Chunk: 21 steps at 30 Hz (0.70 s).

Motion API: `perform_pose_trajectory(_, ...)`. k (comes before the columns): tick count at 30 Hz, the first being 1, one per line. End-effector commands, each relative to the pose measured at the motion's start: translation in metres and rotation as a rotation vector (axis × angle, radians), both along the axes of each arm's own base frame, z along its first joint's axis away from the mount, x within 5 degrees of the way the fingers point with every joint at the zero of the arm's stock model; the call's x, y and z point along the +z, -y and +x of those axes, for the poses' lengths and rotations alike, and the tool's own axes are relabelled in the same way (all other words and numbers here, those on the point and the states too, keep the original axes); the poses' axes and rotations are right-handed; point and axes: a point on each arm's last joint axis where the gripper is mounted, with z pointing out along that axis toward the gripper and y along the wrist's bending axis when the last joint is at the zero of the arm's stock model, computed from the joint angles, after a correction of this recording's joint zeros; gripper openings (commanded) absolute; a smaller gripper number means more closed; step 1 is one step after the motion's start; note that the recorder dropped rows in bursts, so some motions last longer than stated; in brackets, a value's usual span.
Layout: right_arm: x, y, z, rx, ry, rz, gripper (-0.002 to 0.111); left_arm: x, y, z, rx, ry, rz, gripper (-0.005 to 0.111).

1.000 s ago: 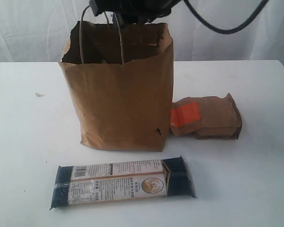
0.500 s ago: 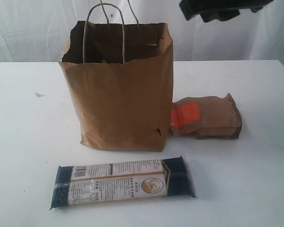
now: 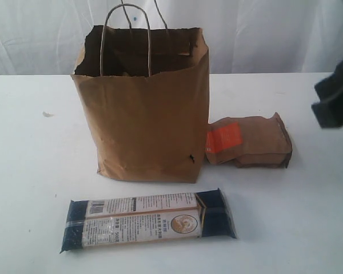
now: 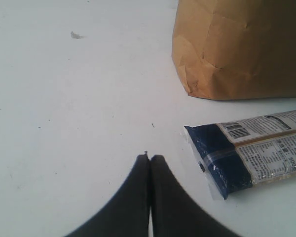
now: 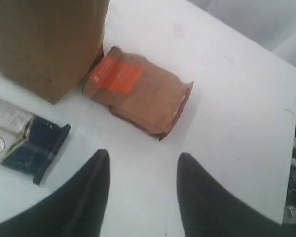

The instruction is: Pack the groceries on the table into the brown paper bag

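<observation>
— Reporting on position first: where is the brown paper bag (image 3: 146, 114) standing?

— It is standing upright on the table (image 3: 34, 171) with its mouth open and its twisted cord handles (image 3: 126, 34) rising above the rim. Something is showing inside near the rim, possibly packed goods, but the interior is too dark to say.

— And the groceries outside it?

— The long dark-blue noodle pack (image 3: 148, 221) is lying flat in front of the bag, near it but apart. The brown orange-labelled pouch (image 3: 248, 141) is lying on its side just beside the bag's right-hand wall as the exterior view shows it. Its orange-label end is touching the bag or nearly so.

— Left gripper?

— The left gripper (image 4: 150, 159) is hanging over bare tabletop, its fingers pressed together and gripping nothing. The noodle pack's dark end is lying near it.

— Right gripper?

— The right gripper (image 5: 143, 158) is hanging above the table with its fingers spread and nothing between them. The pouch is lying beyond the fingertips. From the exterior view it is appearing only as a dark blurred shape at the right edge, apart from the pouch.
</observation>
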Motion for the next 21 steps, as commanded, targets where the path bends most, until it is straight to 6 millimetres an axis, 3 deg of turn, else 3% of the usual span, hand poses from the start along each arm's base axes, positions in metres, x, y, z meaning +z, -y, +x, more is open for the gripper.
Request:
perform_pose_trajectory(1,-0.039,-0.004,0.003,0.065,-0.044,-0.087,0.042,-0.001,0.000,0.000,0.001,-0.002,-0.004,0.000)
perform_pose_trajectory(4,-0.077,-0.017,0.013,0.195,-0.057,-0.190,0.043,-0.001,0.000,0.000,0.001,-0.002,-0.004,0.000)
perform_pose_trajectory(5,-0.098,-0.025,0.021,0.275,-0.056,-0.240,0.048,-0.001,0.000,0.000,0.001,-0.002,-0.004,0.000)
perform_pose_trajectory(9,-0.147,-0.046,0.052,0.436,-0.037,-0.456,0.066,-0.001,0.000,0.000,0.001,-0.002,-0.004,0.000)
perform_pose_trajectory(14,-0.205,-0.064,0.091,0.564,-0.023,-0.771,0.067,-0.001,0.000,0.000,0.001,-0.002,-0.004,0.000)
perform_pose_trajectory(21,-0.238,-0.078,0.114,0.526,0.025,-0.784,0.067,-0.001,0.000,0.000,0.001,-0.002,-0.004,0.000)
